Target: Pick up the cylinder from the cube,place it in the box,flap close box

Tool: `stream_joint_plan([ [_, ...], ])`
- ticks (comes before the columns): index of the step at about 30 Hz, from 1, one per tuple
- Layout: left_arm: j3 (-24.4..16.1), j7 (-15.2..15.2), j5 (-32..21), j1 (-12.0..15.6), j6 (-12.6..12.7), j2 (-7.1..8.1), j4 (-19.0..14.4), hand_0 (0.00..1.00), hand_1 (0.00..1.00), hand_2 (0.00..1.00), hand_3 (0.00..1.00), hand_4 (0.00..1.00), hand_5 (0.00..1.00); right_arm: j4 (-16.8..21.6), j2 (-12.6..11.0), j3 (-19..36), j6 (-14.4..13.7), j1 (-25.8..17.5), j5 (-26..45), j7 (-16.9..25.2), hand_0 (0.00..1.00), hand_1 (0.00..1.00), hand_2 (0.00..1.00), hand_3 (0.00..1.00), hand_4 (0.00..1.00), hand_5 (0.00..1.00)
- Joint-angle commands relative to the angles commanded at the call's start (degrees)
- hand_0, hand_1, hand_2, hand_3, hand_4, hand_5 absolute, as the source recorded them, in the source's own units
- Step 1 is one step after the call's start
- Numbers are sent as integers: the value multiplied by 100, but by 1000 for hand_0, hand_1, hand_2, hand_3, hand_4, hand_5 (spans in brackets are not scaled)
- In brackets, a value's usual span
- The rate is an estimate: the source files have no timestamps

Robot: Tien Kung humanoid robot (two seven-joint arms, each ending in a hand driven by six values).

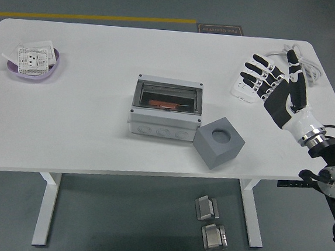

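Observation:
A grey cube (219, 143) with an empty round hole in its top sits near the table's front edge, right of centre. A white box (166, 109) with a dark see-through flap lying shut over it stands at the centre. An orange cylinder (164, 104) shows inside through the flap. My right hand (271, 82) is open, fingers spread, above the table's right side, well to the right of the box and cube. It holds nothing. My left arm is out of view.
A purple bowl (34, 70) holding white socket plates sits at the far left. A white power strip (244, 88) with a coiled cable (305, 64) lies at the back right, partly under my right hand. Metal parts lie on the floor below the table.

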Motion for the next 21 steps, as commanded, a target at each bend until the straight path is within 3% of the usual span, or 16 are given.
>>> stream_joint_plan([
  [21,-94,-3,-20,70,-2,-92,4,744,764,697,903,756,252,47,3,55,-67,-60,-192,29,938,774,806,812,998,998],
])
